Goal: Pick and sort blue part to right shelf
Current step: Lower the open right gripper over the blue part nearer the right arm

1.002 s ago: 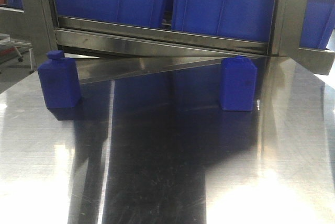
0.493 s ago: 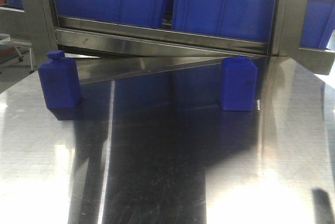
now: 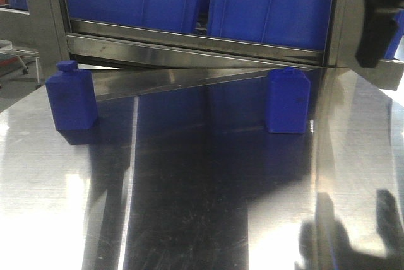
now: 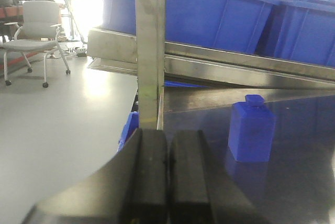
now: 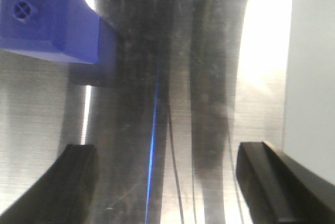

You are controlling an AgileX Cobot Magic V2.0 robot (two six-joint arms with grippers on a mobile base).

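Observation:
Two blue parts stand upright on the steel table in the front view, one at the left (image 3: 71, 96) and one right of centre (image 3: 288, 101). High at the top right hangs my right gripper (image 3: 377, 27), above and to the right of the right-hand part. In the right wrist view its gripper (image 5: 165, 182) is open over bare steel, and a blue part (image 5: 49, 22) seen from above lies ahead and to the left. My left gripper (image 4: 167, 177) is shut with nothing between its fingers. A blue part (image 4: 251, 132) stands ahead to its right.
Large blue bins (image 3: 271, 11) fill the shelf behind the table, above a steel rail (image 3: 189, 46). A steel upright post (image 4: 149, 51) stands just ahead of the left gripper. An office chair (image 4: 36, 25) is on the floor at the left. The table's edge (image 5: 287, 77) runs near the right gripper.
My right gripper has come into the front view at the top right. Its shadow has appeared and grown on the table's lower right. Both blue parts stay put.

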